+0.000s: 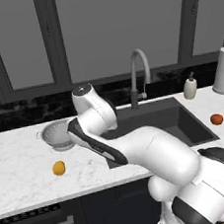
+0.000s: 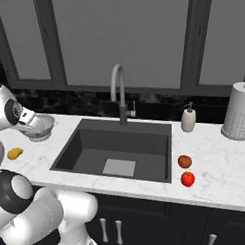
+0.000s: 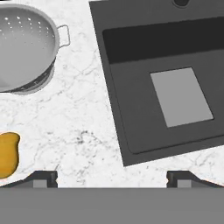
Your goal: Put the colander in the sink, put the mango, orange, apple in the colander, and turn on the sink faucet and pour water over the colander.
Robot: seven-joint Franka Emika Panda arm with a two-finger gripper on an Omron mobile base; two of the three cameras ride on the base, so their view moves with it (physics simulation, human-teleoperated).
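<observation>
Above counter, tool [image 3: 112, 177] spread wide, colander [image 3: 24, 46] beside sink [image 3: 131, 109], mango [image 3: 8, 155] near.

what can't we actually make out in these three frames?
- Silver perforated metal colander: right side covered by the white arm in the left base view; left side covered by the arm in the right base view; left part cut by the hand view's edge.
- Yellow-orange oval mango: cut by the left edge in the hand view.
- Grey gooseneck faucet: lever too small to read its position.
- Hand: fingertips wide apart, nothing between them.
</observation>
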